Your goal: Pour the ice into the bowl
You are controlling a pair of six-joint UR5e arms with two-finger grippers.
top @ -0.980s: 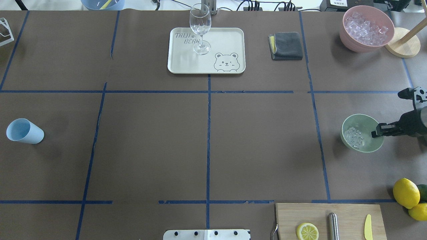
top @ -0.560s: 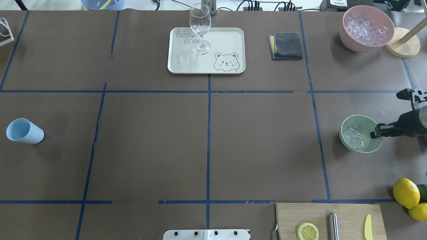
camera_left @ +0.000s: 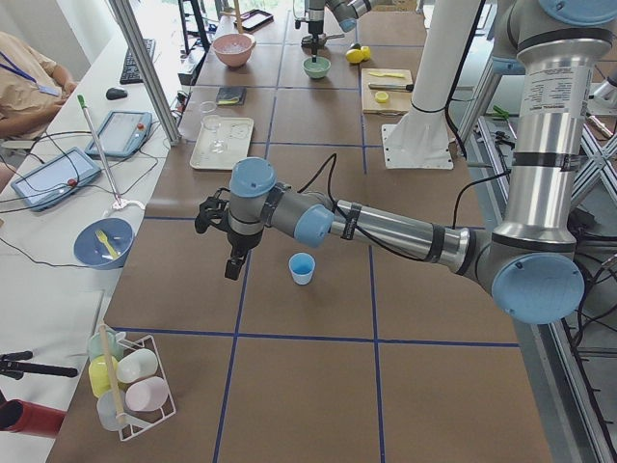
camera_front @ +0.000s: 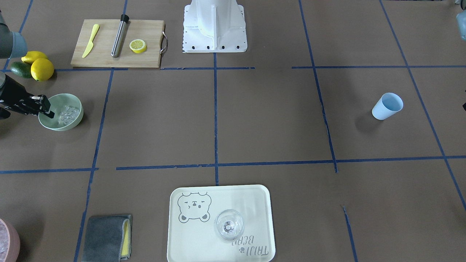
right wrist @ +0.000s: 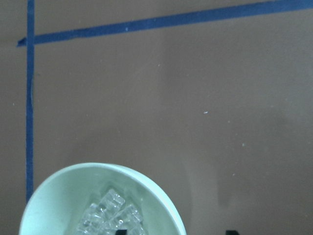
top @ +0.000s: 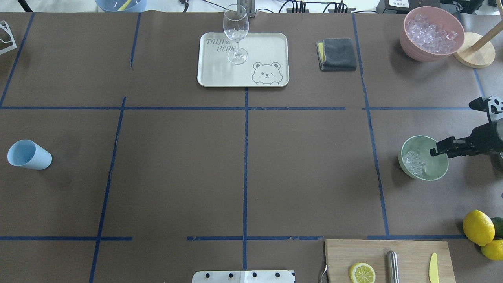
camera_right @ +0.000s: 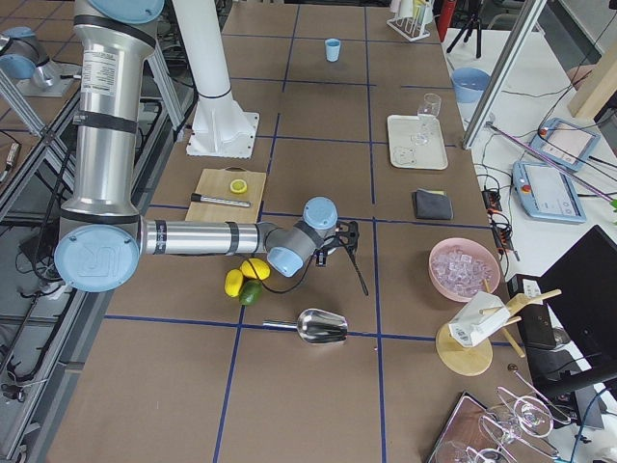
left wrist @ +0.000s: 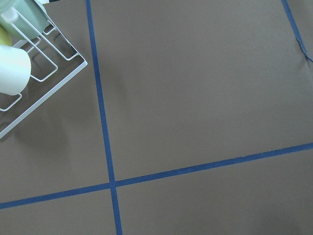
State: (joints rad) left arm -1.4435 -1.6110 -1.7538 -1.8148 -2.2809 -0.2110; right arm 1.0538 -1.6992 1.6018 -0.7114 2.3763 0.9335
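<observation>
One bowl [top: 423,158] sits tilted at the surface's right edge, ice [top: 415,162] inside; right fingers [top: 439,151] are opening at its rim. Keep your tilt gentle. Left fingers: open, empty.

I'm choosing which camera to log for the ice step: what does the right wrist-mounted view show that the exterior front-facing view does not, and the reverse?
Only the wrist view shows single clear cubes of the ice close up.

Only the front-facing view shows the right gripper over the bowl's rim, plus the cutting board, light blue cup and tray.

Both show the bowl holding ice on the brown table.
</observation>
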